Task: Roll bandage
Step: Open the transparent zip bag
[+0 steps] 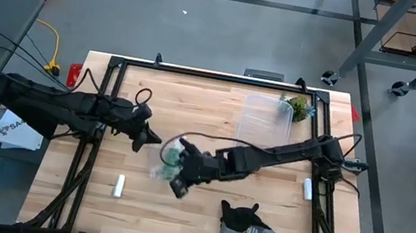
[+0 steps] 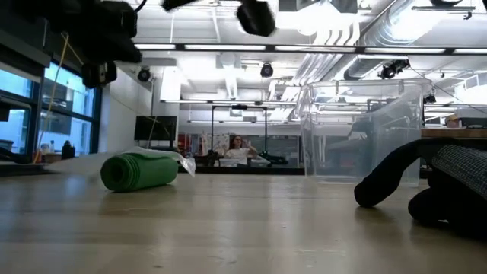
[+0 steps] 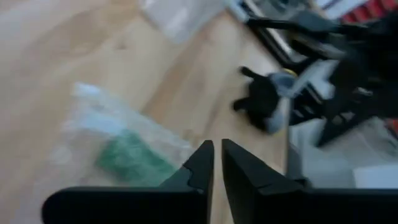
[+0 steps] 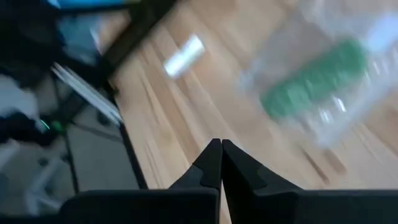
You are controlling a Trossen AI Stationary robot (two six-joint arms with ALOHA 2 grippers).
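The bandage (image 2: 139,171) lies on the wooden table (image 1: 175,220) as a compact green roll, on its side, with a piece of clear plastic wrapping (image 2: 173,157) against it; from above it sits near the table's middle, between the two arms. No loose strip trails from it in any view, so the rolling itself looks finished, or very nearly so. The left gripper (image 3: 217,163) is above the table just left of the roll, its fingers almost together with a narrow slit between them and nothing held. The right gripper (image 4: 221,163) is just right of the roll, fingers pressed closed and empty. What seems left is only tidying or withdrawing. The dark glove (image 1: 247,226) lies near the front edge, the clear container (image 1: 266,119) farther back.
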